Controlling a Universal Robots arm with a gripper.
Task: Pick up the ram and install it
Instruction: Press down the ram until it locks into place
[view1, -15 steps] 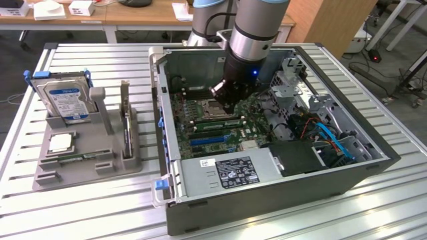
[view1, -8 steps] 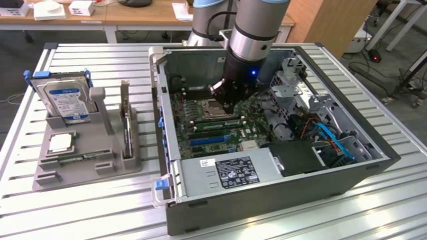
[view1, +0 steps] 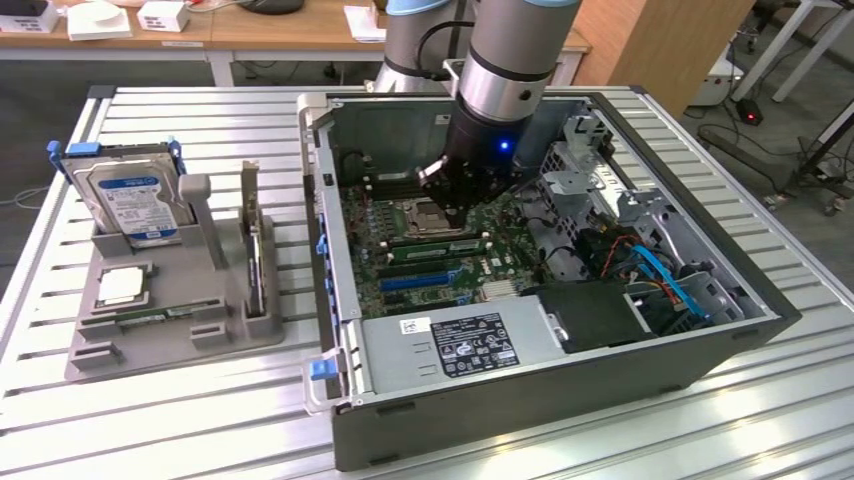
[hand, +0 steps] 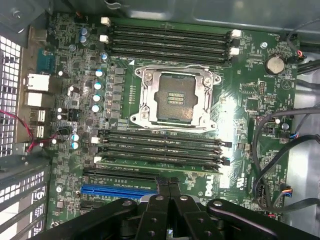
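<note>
One claw (hand: 169, 181), fingers together with nothing between them, hanging inside the open computer case (view1: 747, 330) just above the motherboard (hand: 245, 120).

One ram (hand: 160, 160), by my reading: a pale green strip standing in the slot of the lower bank nearest the claw tips, white latch at one end. Whether it is fully seated cannot be told.

Handling note, as judgement: with the fingers shut, the tips serve as a pusher. Pressure should fall straight down on the stick's top edge, centred on the slot line and evenly along its length, so both end latches close and the board is not flexed. Tips must stay off the neighbouring empty slots and the blue connector (hand: 112, 190).

Wrist view supplies: slot rows, latches, empty processor socket (hand: 174, 97), tip alignment.

Exterior view supplies: arm posture, case walls, and on the tabletop (view1: 174, 420) at that view's left a grey holder (view1: 160, 345) carrying a hard drive (view1: 134, 205) and an upright expansion card (view1: 251, 235), well apart from the claw.
</note>
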